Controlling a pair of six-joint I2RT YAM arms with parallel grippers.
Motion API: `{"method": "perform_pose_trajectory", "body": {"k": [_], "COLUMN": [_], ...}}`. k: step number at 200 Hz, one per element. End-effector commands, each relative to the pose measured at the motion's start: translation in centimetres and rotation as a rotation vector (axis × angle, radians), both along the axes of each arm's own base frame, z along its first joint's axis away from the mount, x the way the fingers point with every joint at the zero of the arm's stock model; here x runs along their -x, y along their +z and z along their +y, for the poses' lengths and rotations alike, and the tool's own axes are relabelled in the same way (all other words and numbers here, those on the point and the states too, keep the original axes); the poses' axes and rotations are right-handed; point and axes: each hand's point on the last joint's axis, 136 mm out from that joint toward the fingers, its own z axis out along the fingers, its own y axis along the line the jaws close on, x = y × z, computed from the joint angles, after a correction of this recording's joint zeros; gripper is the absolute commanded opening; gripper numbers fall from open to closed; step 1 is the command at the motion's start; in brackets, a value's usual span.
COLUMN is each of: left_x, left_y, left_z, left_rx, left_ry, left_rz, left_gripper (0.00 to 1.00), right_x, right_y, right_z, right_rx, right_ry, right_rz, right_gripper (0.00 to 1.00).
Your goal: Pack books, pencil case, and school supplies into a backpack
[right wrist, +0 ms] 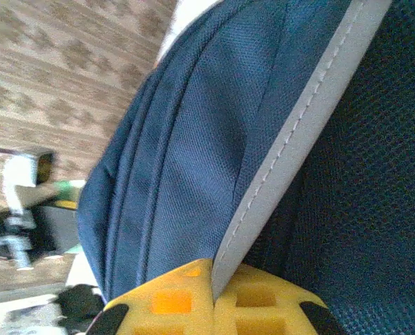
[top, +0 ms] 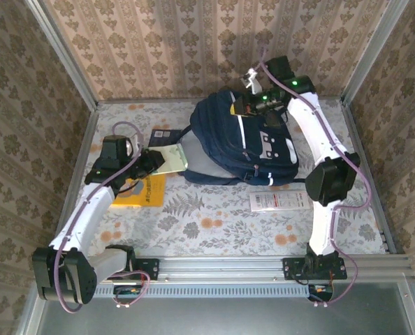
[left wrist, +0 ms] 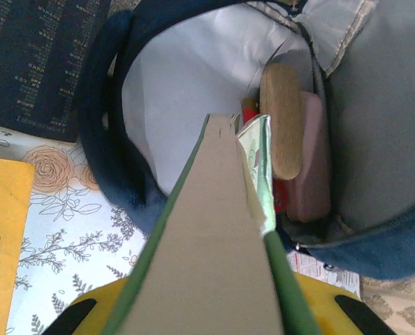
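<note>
The backpack (top: 260,139) is where it's all happening, lying on its side at the middle of the bench's far edge with its open mouth turned toward the left edge. Start with the left tool (top: 154,162): it is clamped on the pale green pad (top: 171,159), holding it out flat with the leading end right at the mouth. From the left wrist view the left tool's (left wrist: 207,310) yellow fingers (left wrist: 89,310) sit on either side of the pad (left wrist: 214,230), seen from its grey back, and its tip points into the opening. Beyond the tip lies the pale lining (left wrist: 186,84), and tucked against the bag's right wall are a tan oblong item (left wrist: 283,118) and a pink item (left wrist: 312,160), touching each other.

Over to the right tool (top: 251,106), at the far side of the bag. Its jaws are closed, pinching a fold of the navy fabric along a grey-white stripe (right wrist: 298,139), and from the right wrist view the yellow fingers (right wrist: 158,303) meet right on that seam.

Out across the bench (top: 214,223), an orange-yellow book (top: 148,190) lies flat near the left edge, under the left arm. A dark navy book (top: 167,135) lies beyond it, just beside the bag's mouth. A white packet (top: 277,202) with red print rests just beside the bag's near side, toward the right edge.
</note>
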Motion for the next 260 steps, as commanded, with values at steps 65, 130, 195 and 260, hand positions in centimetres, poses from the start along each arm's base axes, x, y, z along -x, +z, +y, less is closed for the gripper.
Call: {"method": "perform_pose_trajectory", "body": {"k": [65, 130, 195, 260], "left_x": [-4.9, -9.0, -8.5, -8.7], "left_y": [4.7, 2.0, 1.2, -0.9], "left_z": [-7.3, -15.1, -23.1, -28.8], "left_rx": [0.104, 0.276, 0.354, 0.309], "left_ry": [-0.138, -0.213, -0.350, -0.395], "left_rz": [-0.122, -0.065, -0.077, -0.017], "left_gripper": [0.08, 0.08, 0.10, 0.55], "right_x": [1.0, 1.2, 1.2, 1.5], "right_y": [8.7, 10.4, 9.1, 9.4], "right_z": [-1.2, -0.6, 0.5, 1.3], "right_rx": [-0.377, -0.432, -0.432, -0.431], "right_ry": [0.101, 0.115, 0.112, 0.120], "right_rz": [-0.114, -0.115, -0.076, -0.072], "right_gripper": [0.00, 0.00, 0.00, 0.00]}}
